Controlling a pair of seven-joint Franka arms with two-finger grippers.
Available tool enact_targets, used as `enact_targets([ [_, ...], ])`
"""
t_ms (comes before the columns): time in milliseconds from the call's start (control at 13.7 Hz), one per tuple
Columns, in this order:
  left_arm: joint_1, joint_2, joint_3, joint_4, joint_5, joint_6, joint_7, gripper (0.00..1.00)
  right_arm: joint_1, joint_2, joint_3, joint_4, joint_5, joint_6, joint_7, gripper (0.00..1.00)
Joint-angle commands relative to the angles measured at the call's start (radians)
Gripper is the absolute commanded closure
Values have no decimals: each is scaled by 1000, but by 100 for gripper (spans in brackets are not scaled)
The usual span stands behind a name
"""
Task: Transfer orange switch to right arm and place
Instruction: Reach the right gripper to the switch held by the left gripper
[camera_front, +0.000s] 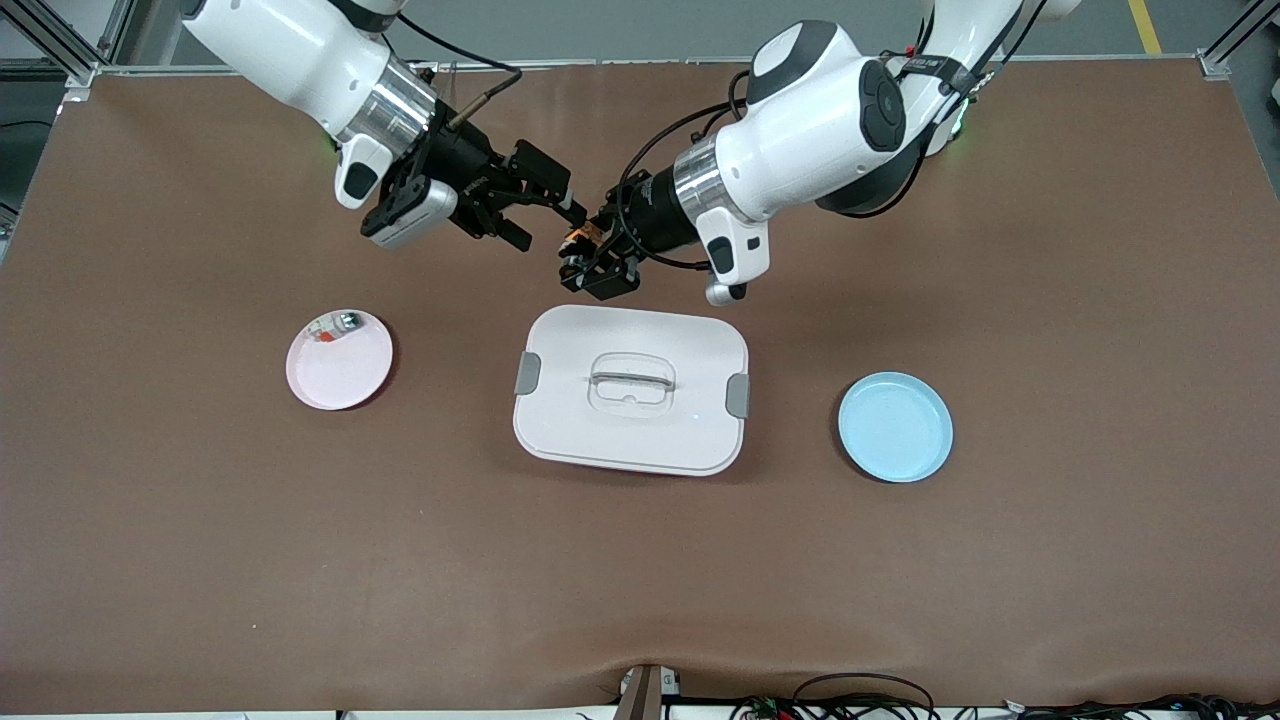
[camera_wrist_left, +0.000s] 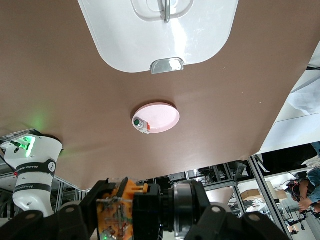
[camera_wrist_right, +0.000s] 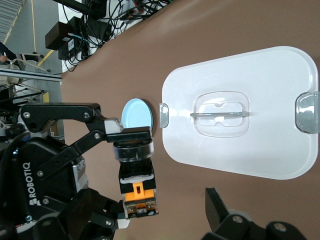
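We've got the orange switch (camera_wrist_right: 136, 172) pinched in the left gripper (camera_front: 592, 262) above the white lid's (camera_front: 632, 390) 12 o'clock edge; right gripper (camera_front: 545, 215) gapes beside it. Tiny, rigid, light, so grab its black barrel

Legible marking, one item: the brand name "ROBOTIQ" in white capitals on the black body of the left gripper (camera_wrist_right: 107, 165), seen in the right wrist view. A band of small print on the right arm's white base (camera_wrist_left: 34, 165) in the left wrist view cannot be made out. No other text, number or sign can be read.
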Motion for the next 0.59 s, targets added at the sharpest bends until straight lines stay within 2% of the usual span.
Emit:
enact_targets([
  [0, 2, -4, -3, 6, 12, 9, -13, 72, -1, -13, 0, -13, -17, 19, 21, 0],
  [366, 1, -4, -3, 6, 12, 9, -14, 72, 42, 49, 4, -10, -17, 132, 30, 0],
  [512, 1, -4, -3, 4, 12, 9, -13, 72, 45, 56, 4, -10, -17, 136, 32, 0],
])
